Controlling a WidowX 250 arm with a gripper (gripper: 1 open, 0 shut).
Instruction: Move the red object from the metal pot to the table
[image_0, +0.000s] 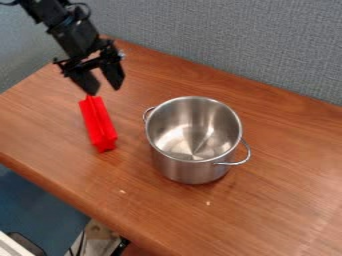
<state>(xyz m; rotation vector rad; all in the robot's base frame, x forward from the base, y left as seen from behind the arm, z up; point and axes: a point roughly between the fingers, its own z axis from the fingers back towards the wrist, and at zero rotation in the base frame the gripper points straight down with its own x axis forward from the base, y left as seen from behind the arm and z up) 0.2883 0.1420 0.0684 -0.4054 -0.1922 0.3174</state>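
Note:
The red object (98, 124), a long ridged bright red bar, lies on the table (267, 190) to the left of the metal pot (195, 138). The shiny pot stands upright and shows only its bare inside. My gripper (100, 82) hangs just above the far end of the red bar, its two dark fingers spread apart and open, with nothing between them. The arm reaches in from the upper left.
A blue-grey wall runs behind the table's far edge. The table's front edge cuts diagonally across the lower left, with floor and clutter below it.

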